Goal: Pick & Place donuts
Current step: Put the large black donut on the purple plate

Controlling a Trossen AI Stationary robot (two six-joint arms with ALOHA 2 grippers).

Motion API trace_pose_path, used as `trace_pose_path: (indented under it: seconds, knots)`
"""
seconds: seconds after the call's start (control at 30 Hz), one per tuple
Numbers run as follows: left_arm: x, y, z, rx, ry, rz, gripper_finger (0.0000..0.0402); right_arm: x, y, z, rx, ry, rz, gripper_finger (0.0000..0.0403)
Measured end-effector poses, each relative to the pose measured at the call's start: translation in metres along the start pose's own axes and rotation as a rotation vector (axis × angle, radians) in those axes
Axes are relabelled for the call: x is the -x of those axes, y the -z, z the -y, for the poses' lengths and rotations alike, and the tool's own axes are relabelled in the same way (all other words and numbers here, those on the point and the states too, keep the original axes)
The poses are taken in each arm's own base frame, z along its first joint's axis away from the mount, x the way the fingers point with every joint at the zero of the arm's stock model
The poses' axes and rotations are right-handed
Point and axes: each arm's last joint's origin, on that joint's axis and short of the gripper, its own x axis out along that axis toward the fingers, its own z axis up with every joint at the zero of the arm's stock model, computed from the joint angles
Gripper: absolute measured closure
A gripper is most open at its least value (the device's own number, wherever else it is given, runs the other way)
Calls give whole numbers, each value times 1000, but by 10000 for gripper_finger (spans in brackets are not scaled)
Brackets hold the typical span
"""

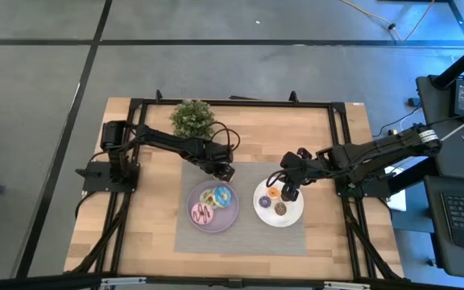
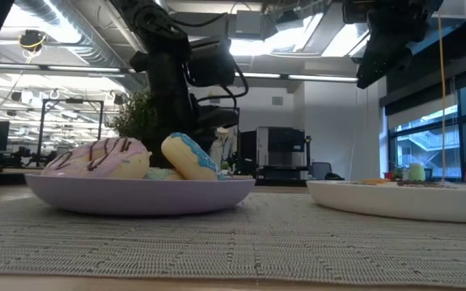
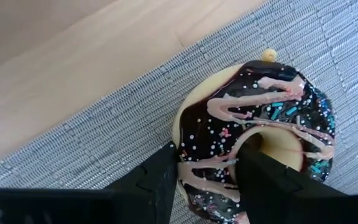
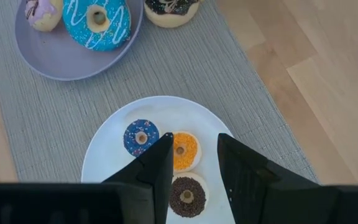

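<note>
A dark brown donut (image 3: 272,106) with pink drizzle and sprinkles lies flat on the grey mat (image 3: 104,143), just beyond the lilac plate (image 1: 192,211). My left gripper (image 1: 225,171) is down on it and part open around its ring. The lilac plate carries a pink donut (image 2: 103,158) and a blue donut (image 4: 98,22), which leans in the low view. My right gripper (image 4: 194,146) hangs open above the white plate (image 4: 104,155). That plate holds three small donuts: blue (image 4: 141,137), orange (image 4: 185,151) and brown (image 4: 186,196). My left gripper has one finger (image 3: 260,168) in the donut's hole and the other finger (image 3: 163,171) against its outer edge. The ring's wall (image 3: 207,155) is between them. The fingers come steeply from above. The donut still lies flat on the mat.
A green potted plant (image 1: 192,117) stands at the far edge, behind my left arm. Bare wooden table lies to the left and right of the mat. The two plates sit side by side on the mat with a narrow gap between them.
</note>
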Motion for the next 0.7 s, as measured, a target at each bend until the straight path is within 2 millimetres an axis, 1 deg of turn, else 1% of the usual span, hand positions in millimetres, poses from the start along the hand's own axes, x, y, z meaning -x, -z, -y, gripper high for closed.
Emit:
trace_pose_path:
  seconds: [0.4,0.53,0.7]
  knots:
    - [3,0,0,-64,10,-2,315,0,0,0,5,3,-3,276]
    - [14,-4,-1,-68,30,17,327,0,0,0,5,3,-4,276]
    - [37,-11,-1,-93,86,71,331,0,0,0,9,3,-4,276]
